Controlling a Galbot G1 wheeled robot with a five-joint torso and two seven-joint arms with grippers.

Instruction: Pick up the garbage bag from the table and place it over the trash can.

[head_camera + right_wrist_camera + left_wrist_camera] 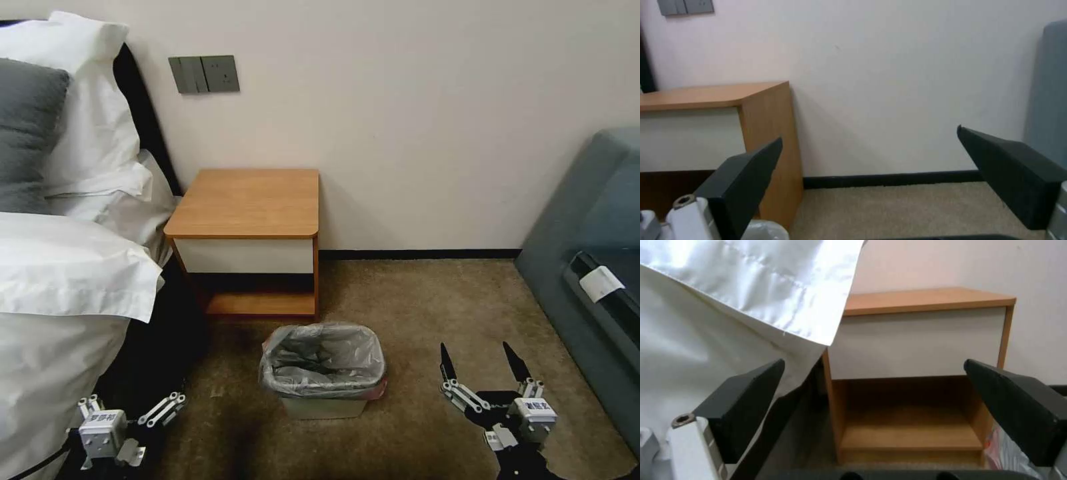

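Head view, largest first. Bed (pixel 60 267) w/ white linen and pillows fills the left side; grey sofa (pixel 587 267) runs down the right edge, w/ a white label on its dark strip, text too small to read. Carpet (pixel 427 313) covers the lower half. The table (pixel 248 200) sits center, against the wall, top bare. Grey switch plate (pixel 203 73) is upper left on the wall, no readable marks.

The trash can (pixel 324 405) stands lower center, in front of the table. The garbage bag (pixel 323 360) is already lining it, stretched over the rim, pinkish edge at the bin's right side.

Right gripper (pixel 481 363) at lower right over carpet: fingers spread, holding nothing. Tag on its wrist block, illegible. Left gripper (pixel 133 407) at lower left by the bed: fingers apart in its wrist view, nothing held; tag also illegible.
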